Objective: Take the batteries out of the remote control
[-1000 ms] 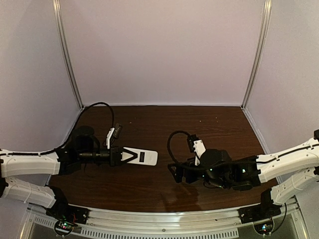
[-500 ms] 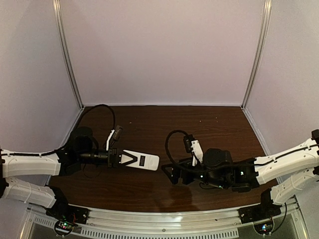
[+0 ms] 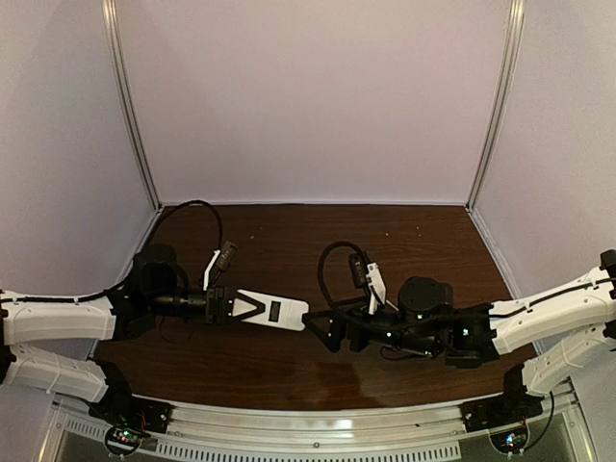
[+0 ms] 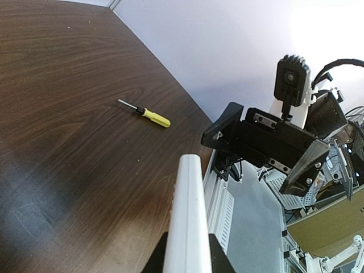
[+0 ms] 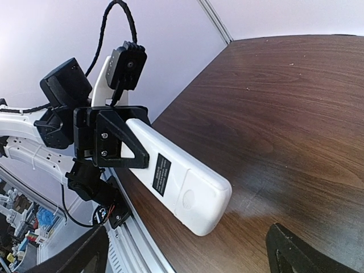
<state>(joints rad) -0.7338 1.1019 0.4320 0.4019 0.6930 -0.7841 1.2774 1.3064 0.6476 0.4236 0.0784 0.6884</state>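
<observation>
Left hand [image 3: 248, 305] clamps the flat white rectangular remote control [image 3: 284, 309], presenting it; right hand [image 3: 325, 329], spread wide just beyond its free end, should next close there

The left arm [image 3: 58, 322] and the right arm [image 3: 553, 308] are long white tubes with chunky black joints. A black cable [image 3: 197, 205] loops over each wrist. A small black camera [image 3: 225, 257] sits on a white holder near each claw. The left claw [image 3: 248, 304] is black, with a triangle-shaped finger and 2 small silver screws [image 5: 104, 136]. The right claw [image 3: 322, 332] is black too. Tiny coloured lights [image 3: 123, 440] glow at the bases.
</observation>
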